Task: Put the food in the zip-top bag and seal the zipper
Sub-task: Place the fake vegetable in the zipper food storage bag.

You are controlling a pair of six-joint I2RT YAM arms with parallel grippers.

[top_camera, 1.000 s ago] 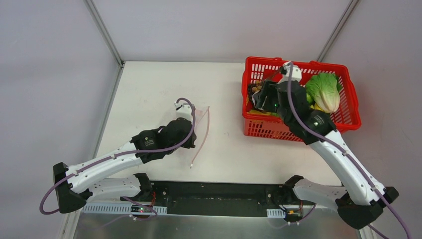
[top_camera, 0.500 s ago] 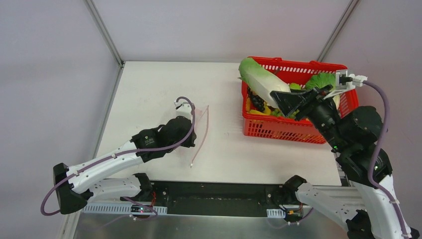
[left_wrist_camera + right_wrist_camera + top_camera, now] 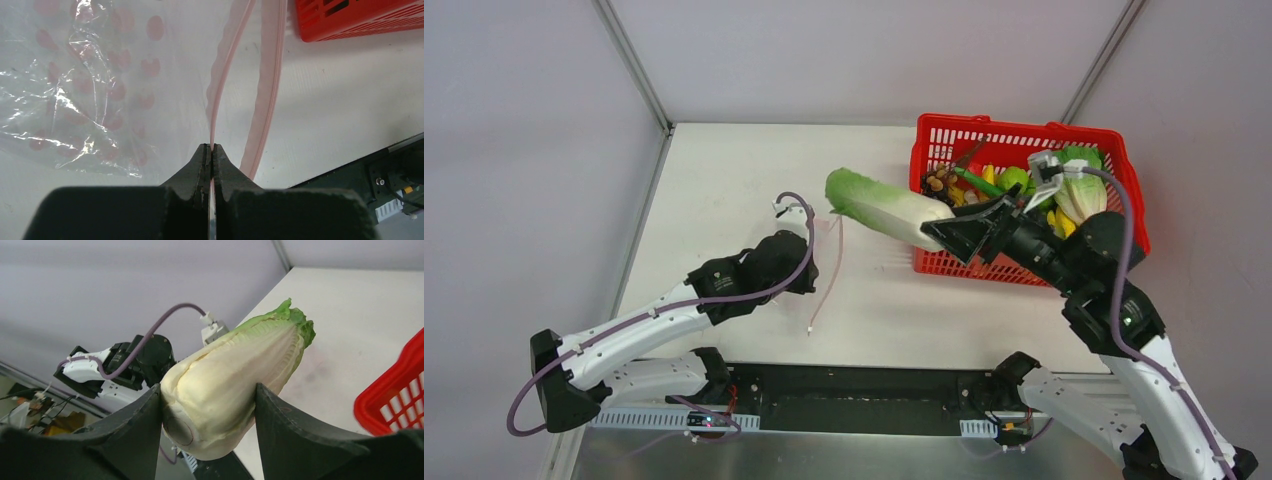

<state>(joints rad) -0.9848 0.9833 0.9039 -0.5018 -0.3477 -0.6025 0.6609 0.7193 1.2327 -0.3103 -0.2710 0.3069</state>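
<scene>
Green cabbage (image 3: 879, 205) in right gripper (image 3: 954, 232); left gripper (image 3: 211, 148) pinches zipper (image 3: 220, 85).

Left arm (image 3: 639, 332): lower left of top view, stretched low toward frame centre, wrist bent down. Left pincer (image 3: 210, 148): fingers pressed together, pinching zipper (image 3: 221, 90) edge-on.

Right arm (image 3: 1146, 362): runs up from lower right corner, elbow bent, wrist pointing left toward centre. Right pincer (image 3: 952, 234): held high, fingers spread wide, clamped on pale base of vegetable (image 3: 879, 204), leafy end pointing upper left.
</scene>
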